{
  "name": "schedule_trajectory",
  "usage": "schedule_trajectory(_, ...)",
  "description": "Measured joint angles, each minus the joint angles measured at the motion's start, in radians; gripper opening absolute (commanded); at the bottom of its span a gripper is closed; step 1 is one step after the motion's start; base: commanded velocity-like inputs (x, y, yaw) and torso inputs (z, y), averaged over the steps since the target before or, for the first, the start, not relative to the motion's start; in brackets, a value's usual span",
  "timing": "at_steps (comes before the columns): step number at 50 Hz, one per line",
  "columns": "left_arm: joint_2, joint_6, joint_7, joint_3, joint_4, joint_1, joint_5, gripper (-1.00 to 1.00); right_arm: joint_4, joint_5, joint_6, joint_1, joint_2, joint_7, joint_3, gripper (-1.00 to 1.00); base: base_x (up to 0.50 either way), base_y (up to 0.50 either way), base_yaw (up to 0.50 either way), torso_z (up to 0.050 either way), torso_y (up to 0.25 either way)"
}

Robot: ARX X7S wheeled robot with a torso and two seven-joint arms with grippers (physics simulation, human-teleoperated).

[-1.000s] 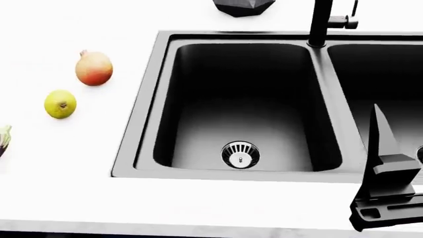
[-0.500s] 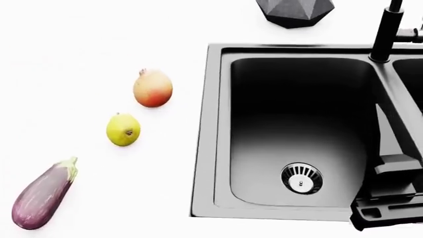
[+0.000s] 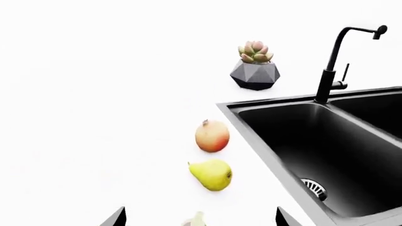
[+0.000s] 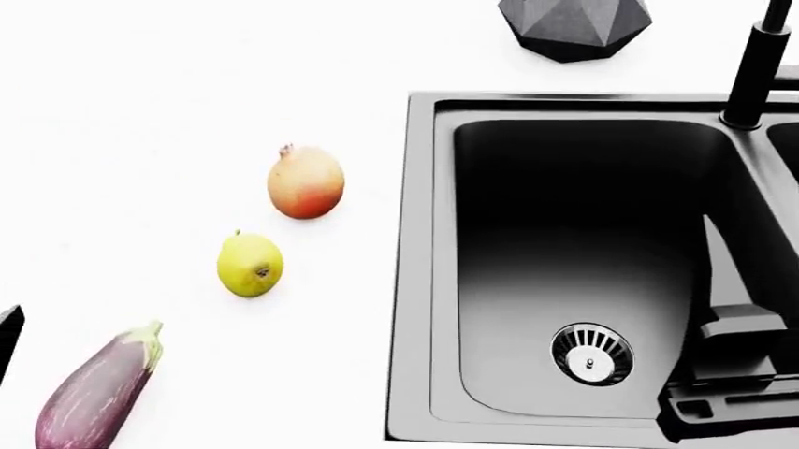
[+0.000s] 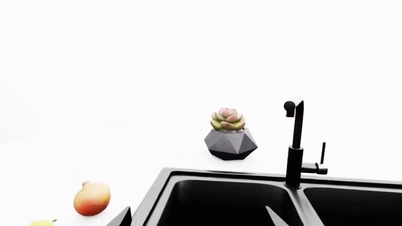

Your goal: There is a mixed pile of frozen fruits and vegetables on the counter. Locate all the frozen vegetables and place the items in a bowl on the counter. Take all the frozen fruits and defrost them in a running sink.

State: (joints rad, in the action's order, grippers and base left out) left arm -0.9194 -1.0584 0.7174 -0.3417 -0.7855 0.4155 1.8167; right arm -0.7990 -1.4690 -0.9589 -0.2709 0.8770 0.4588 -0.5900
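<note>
Lying in a row on the white tabletop [image 4: 150, 122] left of the sink [image 4: 574, 271]: red-blushed fruit [image 4: 305, 182], pear-like fruit [image 4: 250, 265], eggplant [image 4: 97, 390]. Right gripper [image 4: 731, 374] hangs over the sink's near right edge, left gripper [image 3: 197, 217] over the tabletop. Both show spread fingertips in wrist views, holding nothing.

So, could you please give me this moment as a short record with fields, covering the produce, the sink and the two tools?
fruits: red-blushed fruit and pear-like fruit, both on the counter, apart from each other
vegetables: eggplant on the counter near the view's lower edge; no carrot in view
bowl: not in view
sink: left basin empty, strainer drain visible, no water seen
faucet: behind the divider between the basins
plant pot: behind the sink's left corner
left tool: open, empty
right tool: open, empty
</note>
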Motion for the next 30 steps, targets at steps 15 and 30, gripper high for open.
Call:
schedule_trajectory(15, -0.090, -0.010, 0.130, 0.175, 0.030, 0.095, 0.251, 1.00, 0.004, 0.023, 0.000, 0.022, -0.012, -0.007, 0.009, 1.00, 0.00, 0.00, 0.00, 0.000, 0.000)
schedule_trajectory(30, -0.076, -0.008, 0.237, 0.368, 0.094, 0.252, 0.291, 1.00, 0.004, 0.031, 0.000, 0.039, -0.021, -0.009, 0.017, 1.00, 0.00, 0.00, 0.00, 0.000, 0.000)
